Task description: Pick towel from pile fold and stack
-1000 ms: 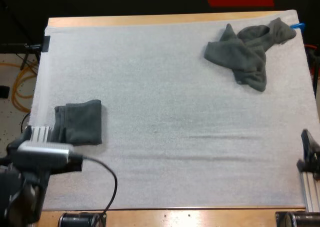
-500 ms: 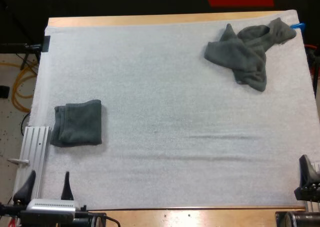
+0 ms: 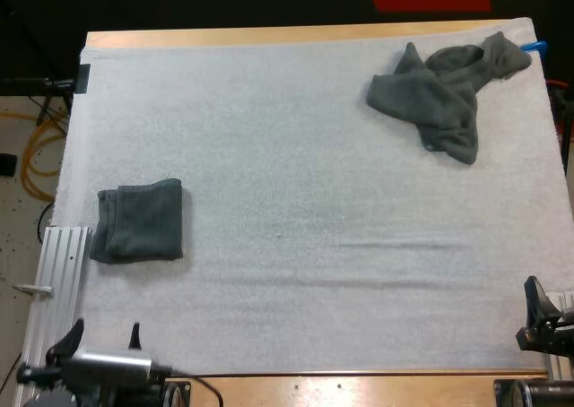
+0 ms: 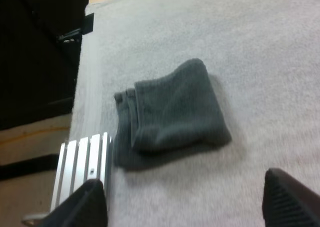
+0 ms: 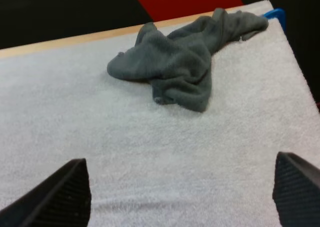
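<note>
The left gripper (image 3: 103,338) hovers over the near left corner of the white mat (image 3: 296,201), its two black fingers (image 4: 86,206) standing well apart and clear of anything. Just beyond it lies a folded dark grey-green towel (image 3: 141,220), flat on the mat near the left edge, its layered folds turned toward a ribbed metal rail (image 3: 58,272) just beside it. The right gripper (image 5: 176,193) hovers at the mat's near right corner, fingers likewise spread wide with nothing between them. Well apart from it, at the far right corner of the mat, a crumpled towel (image 3: 439,93) of the same colour lies in a loose heap, one end trailing toward the mat's right edge. A strip of the wooden table (image 3: 269,36) shows along the mat's far side.
</note>
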Tool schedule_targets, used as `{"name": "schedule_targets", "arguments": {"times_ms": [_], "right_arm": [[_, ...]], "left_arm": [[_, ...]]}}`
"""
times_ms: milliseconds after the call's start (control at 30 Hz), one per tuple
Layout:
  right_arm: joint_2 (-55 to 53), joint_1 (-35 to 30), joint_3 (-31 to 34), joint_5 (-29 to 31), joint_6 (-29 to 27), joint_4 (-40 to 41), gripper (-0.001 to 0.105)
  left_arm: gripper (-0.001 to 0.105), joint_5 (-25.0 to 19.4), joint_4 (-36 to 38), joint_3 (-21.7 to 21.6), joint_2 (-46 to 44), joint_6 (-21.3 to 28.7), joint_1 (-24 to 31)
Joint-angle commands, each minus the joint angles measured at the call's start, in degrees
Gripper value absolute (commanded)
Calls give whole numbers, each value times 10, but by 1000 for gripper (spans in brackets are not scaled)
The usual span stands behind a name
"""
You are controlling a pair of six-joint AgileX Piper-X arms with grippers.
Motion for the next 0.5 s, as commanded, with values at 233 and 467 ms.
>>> {"name": "schedule_targets", "arguments": {"times_ms": [233,467], "right_arm": [[-23,0,10,-2,-30,-2,72],[-22,0,33,-2,-49,0,72]], "left_arm": [[63,10,-183,129,-79,-37,-1],[63,14,-232,164,-79,-57,-1]]}}
